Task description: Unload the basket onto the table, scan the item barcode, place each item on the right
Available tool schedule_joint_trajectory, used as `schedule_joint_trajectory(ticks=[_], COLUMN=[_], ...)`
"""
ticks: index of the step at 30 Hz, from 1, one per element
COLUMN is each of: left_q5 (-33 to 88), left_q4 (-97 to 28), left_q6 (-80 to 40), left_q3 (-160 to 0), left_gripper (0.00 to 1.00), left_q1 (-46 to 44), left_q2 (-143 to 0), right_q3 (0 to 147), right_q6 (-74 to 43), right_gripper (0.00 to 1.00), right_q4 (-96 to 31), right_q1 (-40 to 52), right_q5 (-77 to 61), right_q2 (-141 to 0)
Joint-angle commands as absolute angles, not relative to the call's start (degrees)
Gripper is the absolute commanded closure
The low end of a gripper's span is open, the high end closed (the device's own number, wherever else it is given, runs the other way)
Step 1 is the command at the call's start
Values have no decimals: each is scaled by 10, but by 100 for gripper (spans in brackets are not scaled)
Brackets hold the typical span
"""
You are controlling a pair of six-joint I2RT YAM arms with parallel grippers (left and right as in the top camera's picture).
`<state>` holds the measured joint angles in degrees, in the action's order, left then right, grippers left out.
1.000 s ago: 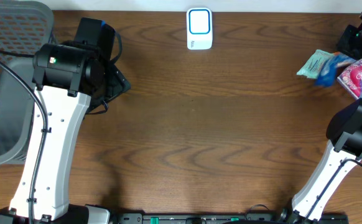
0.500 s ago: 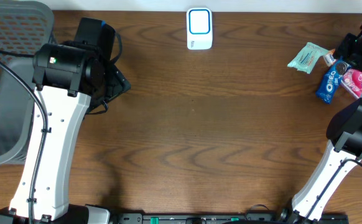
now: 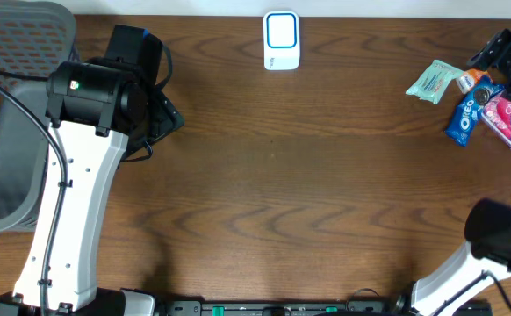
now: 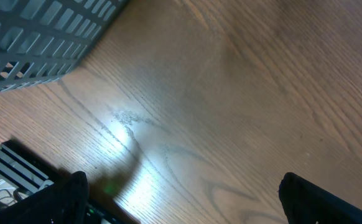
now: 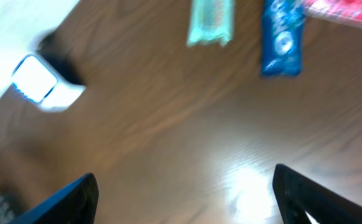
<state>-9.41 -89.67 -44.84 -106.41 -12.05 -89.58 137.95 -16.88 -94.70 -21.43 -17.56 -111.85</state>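
Our right gripper [image 5: 184, 190] and left gripper [image 4: 181, 193] are both wide apart, empty. We have let go of the blue plastic cookie packet [image 3: 464, 112] and are drawing the right gripper back.

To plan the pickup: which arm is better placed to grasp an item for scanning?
Right. The right gripper, open, is close to the Oreo pack and green packet; the left gripper is far off, near the basket.
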Motion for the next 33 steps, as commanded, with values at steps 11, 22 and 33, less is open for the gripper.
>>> schedule_joint_trajectory(ticks=[11,22,33], left_q5=[-106,-106,-106], left_q4=[-899,-899,-899], left_q6=[-451,-451,-451], left_q3=[-1063,-1063,-1063], left_gripper=[2,2,2], left_q1=[-119,-119,-119], left_q2=[-896,-896,-896], right_q3=[1237,933,744], right_q6=[-120,-129,-186], right_gripper=[1,1,1], right_q4=[-965,-850,-834], right_q1=[-37,29,29], right_q5=[-138,-109,-115], right_q2=[-952,-722,-560])
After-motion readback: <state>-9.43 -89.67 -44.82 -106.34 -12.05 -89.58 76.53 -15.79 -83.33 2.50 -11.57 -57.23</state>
